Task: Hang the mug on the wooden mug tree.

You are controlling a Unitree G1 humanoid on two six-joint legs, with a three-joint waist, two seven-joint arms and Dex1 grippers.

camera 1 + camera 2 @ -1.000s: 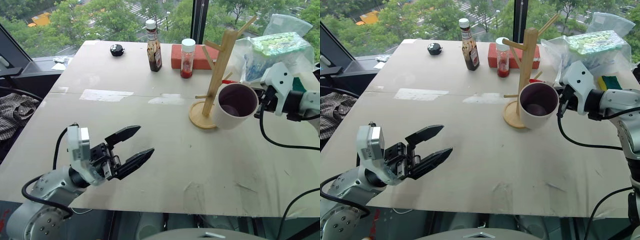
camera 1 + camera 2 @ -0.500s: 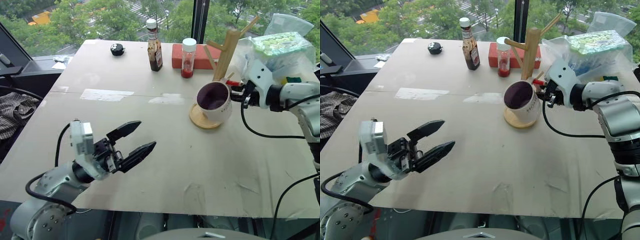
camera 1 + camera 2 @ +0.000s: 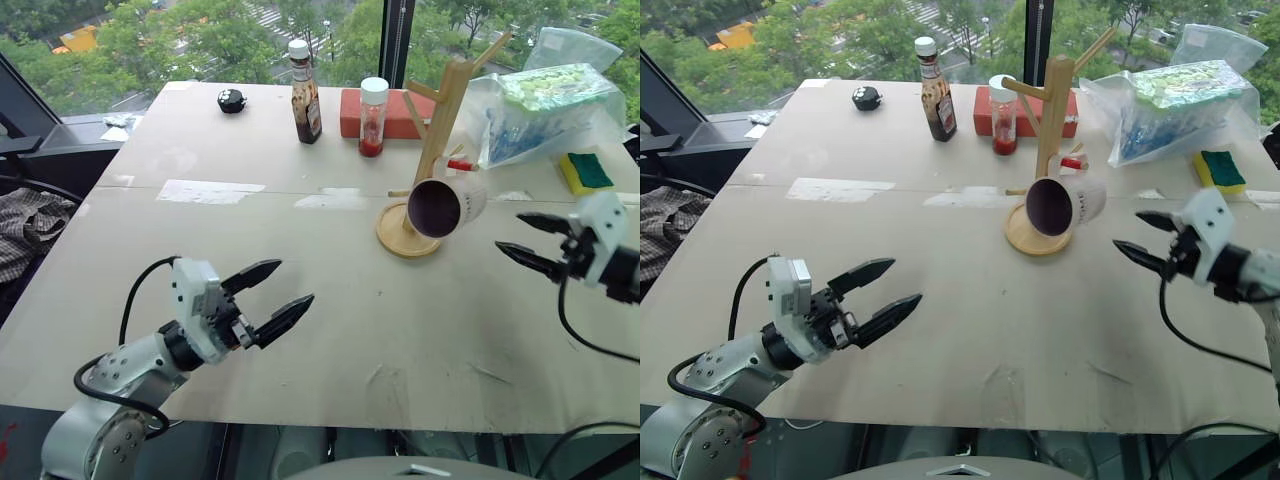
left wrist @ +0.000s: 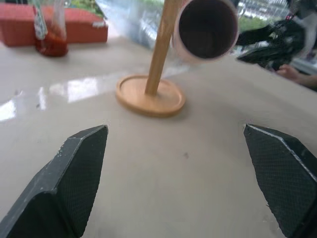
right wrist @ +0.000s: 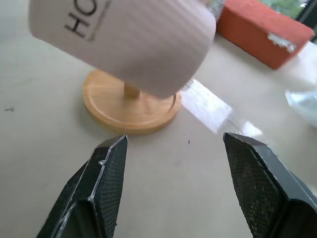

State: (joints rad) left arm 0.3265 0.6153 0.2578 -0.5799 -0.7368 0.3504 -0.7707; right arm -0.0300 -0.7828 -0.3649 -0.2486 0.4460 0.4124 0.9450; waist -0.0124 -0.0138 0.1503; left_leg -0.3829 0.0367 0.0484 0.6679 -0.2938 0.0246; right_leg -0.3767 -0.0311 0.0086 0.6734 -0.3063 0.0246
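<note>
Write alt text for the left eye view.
A white mug hangs tilted on the wooden mug tree, which stands on a beige table. The right gripper is beside it, jaws open and empty; the left gripper is open near the table's front edge.

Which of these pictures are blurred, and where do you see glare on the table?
Right wrist view: the mug looks smeared, its lettering soft; a bright glare patch lies on the table beside the wooden mug tree. Left wrist view: the background is soft, with pale reflections on the tabletop. Left eye view: sharp, even daylight, with a faint sheen mid-table.
</note>
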